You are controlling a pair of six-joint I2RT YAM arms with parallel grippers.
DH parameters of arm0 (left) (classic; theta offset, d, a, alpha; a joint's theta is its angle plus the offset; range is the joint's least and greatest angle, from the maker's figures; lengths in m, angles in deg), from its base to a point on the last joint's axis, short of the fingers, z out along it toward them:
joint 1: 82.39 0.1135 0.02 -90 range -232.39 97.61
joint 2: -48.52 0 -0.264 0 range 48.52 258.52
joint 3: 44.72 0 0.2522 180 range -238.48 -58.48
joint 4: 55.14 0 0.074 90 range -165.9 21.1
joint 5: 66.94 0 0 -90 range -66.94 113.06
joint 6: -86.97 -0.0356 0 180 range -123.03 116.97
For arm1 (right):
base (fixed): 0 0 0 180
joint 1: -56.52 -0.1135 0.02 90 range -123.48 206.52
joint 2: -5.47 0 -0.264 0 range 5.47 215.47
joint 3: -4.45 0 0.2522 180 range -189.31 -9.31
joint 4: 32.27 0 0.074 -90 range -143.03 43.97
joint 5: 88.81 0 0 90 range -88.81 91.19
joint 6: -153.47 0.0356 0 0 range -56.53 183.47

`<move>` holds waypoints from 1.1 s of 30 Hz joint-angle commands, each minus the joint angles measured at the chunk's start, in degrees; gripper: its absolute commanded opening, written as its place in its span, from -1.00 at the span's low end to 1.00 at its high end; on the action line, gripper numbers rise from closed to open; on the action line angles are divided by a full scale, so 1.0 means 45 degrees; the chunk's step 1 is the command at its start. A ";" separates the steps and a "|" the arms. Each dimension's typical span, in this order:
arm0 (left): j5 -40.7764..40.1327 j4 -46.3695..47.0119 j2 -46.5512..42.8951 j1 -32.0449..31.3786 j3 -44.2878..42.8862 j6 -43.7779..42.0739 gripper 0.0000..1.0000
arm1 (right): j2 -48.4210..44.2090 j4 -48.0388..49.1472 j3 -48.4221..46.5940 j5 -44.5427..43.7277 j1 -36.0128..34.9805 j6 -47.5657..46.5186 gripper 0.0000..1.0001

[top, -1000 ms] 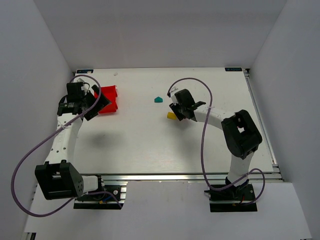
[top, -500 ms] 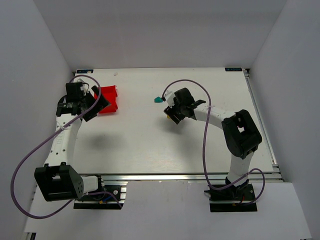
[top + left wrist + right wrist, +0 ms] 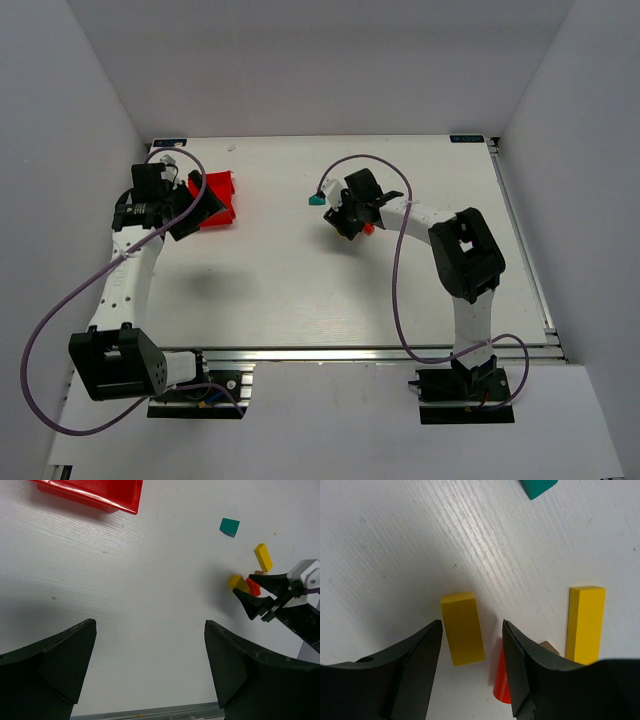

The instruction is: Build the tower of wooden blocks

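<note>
yellow is what i'm after: in the right wrist view the short yellow block (image 3: 462, 628) lies flat on the white table (image 3: 380, 540), low in the centre of the frame. the right gripper (image 3: 471, 627) straddles it with its jaws apart, one finger about touching the block's edge and a clear gap on the other side, so nothing is clamped. no tower stands yet, as i judge it. the pieces lie loose in a small cluster just right of centre in the top view: a red piece (image 3: 500, 680) just beside the short block, a tan piece (image 3: 549, 647) and a long yellow block (image 3: 585, 625) to the lower right, and a teal block (image 3: 536, 486) apart at the top edge. the left gripper (image 3: 150, 635) hangs wide open over bare table, holding nothing, with the red bin (image 3: 95, 492) at the upper left of its view. i read this as the pick of a block to start the stack. next i'd centre the jaws, close squarely across the block's narrow width without nudging the red piece, then lift straight.
</note>
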 commanded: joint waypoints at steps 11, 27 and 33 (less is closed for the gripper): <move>0.0614 0.0063 0.0137 -0.0002 -0.0381 -0.0257 0.96 | -0.0218 -0.0069 -0.0028 0.0830 0.0115 -0.0110 0.12; 0.1103 0.1000 0.0859 -0.0021 -0.0849 -0.0198 0.96 | 0.0054 0.0224 -0.2019 0.0869 0.1539 0.1375 0.23; 0.1044 0.1314 0.1210 -0.0002 -0.0889 -0.0159 0.96 | 0.1030 -0.0555 -0.3425 0.0441 0.2126 0.1063 0.23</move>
